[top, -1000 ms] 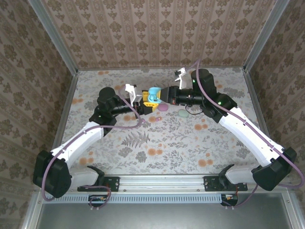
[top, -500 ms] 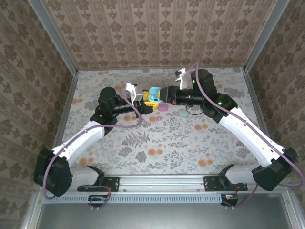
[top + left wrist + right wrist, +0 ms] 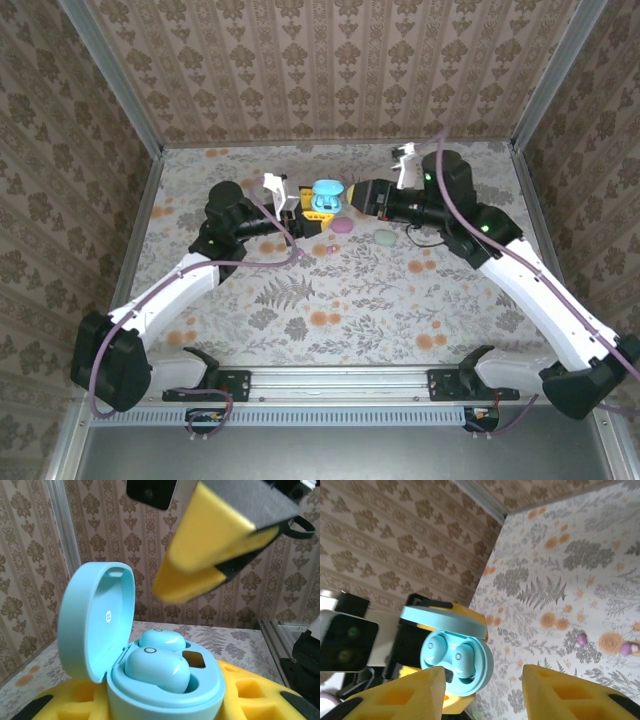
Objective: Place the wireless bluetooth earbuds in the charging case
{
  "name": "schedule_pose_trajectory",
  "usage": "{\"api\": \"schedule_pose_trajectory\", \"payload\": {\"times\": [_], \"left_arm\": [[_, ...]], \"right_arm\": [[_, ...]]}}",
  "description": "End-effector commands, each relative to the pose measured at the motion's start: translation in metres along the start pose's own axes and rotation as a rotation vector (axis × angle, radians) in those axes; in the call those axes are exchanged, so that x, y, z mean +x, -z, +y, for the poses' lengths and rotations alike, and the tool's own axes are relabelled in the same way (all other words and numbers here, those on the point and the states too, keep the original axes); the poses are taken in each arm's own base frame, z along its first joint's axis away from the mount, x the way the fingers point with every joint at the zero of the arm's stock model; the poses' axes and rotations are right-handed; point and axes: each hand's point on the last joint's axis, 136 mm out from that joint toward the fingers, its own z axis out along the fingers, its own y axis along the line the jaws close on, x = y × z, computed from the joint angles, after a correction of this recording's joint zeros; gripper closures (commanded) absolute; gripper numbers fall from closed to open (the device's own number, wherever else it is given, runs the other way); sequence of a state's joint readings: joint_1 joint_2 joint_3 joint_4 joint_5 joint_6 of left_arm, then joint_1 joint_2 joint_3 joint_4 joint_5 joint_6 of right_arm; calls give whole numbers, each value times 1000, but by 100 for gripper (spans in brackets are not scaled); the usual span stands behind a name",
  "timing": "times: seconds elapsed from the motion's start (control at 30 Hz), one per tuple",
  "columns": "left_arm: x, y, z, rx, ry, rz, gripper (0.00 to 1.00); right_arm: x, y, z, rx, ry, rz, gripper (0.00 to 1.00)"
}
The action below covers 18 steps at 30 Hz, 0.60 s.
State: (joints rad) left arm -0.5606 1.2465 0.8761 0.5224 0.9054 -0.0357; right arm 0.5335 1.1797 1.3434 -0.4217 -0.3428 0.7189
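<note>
The left pincer (image 3: 310,212) clamps a blue charging case (image 3: 165,695), lid up, with two blue earbuds (image 3: 156,666) seated inside. The right pincer (image 3: 482,690) stands parted and empty just beside it. Two pinkish buds (image 3: 581,639) lie loose on the fern-and-flower-printed counter (image 3: 350,300), which is walled by brown damask wallpaper (image 3: 330,70).

Brown damask wallpaper (image 3: 330,70) rises behind and on both sides of the left claw (image 3: 308,212). Beneath it lies a pale floral tabletop (image 3: 350,290). Grey metal posts (image 3: 117,80) stand in the far corners.
</note>
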Motion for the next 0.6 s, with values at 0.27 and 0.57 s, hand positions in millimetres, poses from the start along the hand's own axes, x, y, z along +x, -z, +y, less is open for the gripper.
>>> {"api": "schedule_pose_trajectory", "payload": {"times": [0.27,0.57], "left_arm": [[-13,-33,-29,146,-115,25,66],[-15,-43,-23,97,-93,20,67]], "right_arm": [[-22,4,-20,22,-140,-9,47],[3,-4,-14,-58,-131,123,45]]}}
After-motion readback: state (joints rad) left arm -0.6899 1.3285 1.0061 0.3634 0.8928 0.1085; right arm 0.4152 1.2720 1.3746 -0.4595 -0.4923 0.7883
